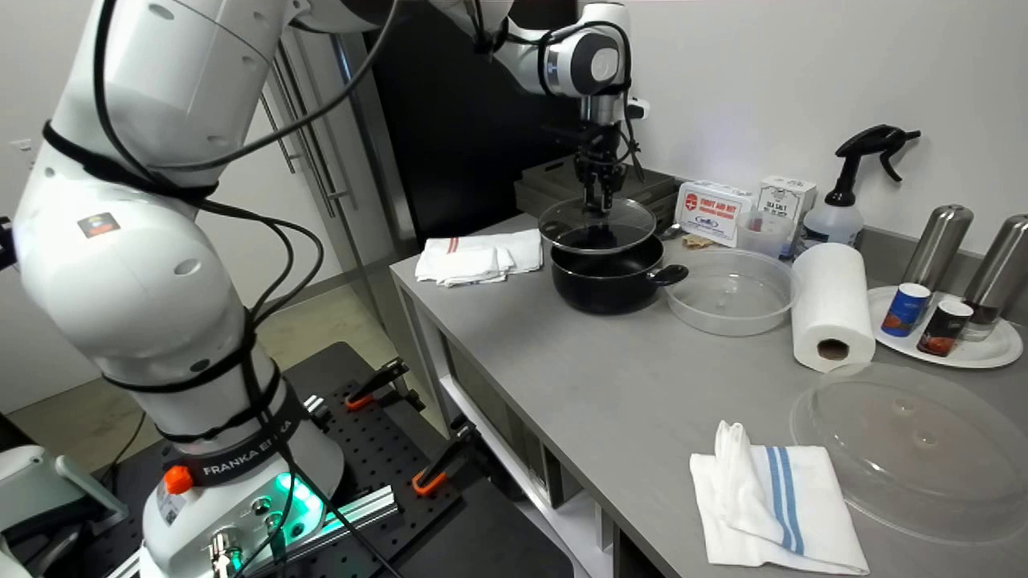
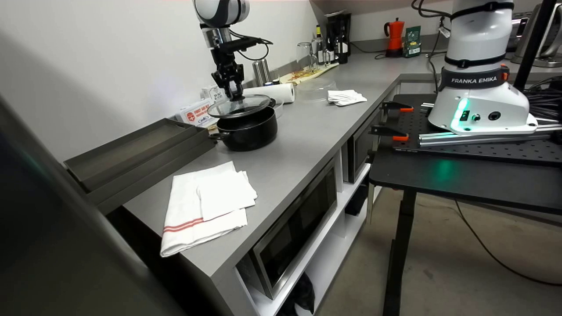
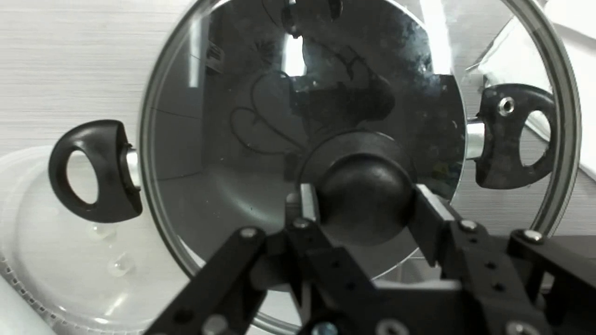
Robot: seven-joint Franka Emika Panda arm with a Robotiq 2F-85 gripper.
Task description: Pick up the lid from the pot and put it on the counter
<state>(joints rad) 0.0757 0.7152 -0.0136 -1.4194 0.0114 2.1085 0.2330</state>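
Note:
The glass lid (image 1: 569, 226) hangs above the pot (image 1: 602, 287) in an exterior view, with a gap at its near side. In another exterior view the lid (image 2: 243, 107) is tilted a little over the pot (image 2: 254, 134). My gripper (image 1: 598, 205) points down with its fingers on both sides of the lid's black knob. In the wrist view the gripper (image 3: 370, 204) is shut on the round knob of the lid (image 3: 365, 190). The lid sits off-centre over the pot, past one pot handle (image 3: 93, 172). The pot stands on the grey counter (image 1: 634, 401).
A clear round dish (image 1: 727, 301) stands close beside the pot. A paper towel roll (image 1: 831, 309), a large clear cover (image 1: 915, 457) and a blue-striped towel (image 1: 779, 506) lie farther along. A red-striped towel (image 2: 210, 202) and grey trays (image 2: 131, 158) are at the end.

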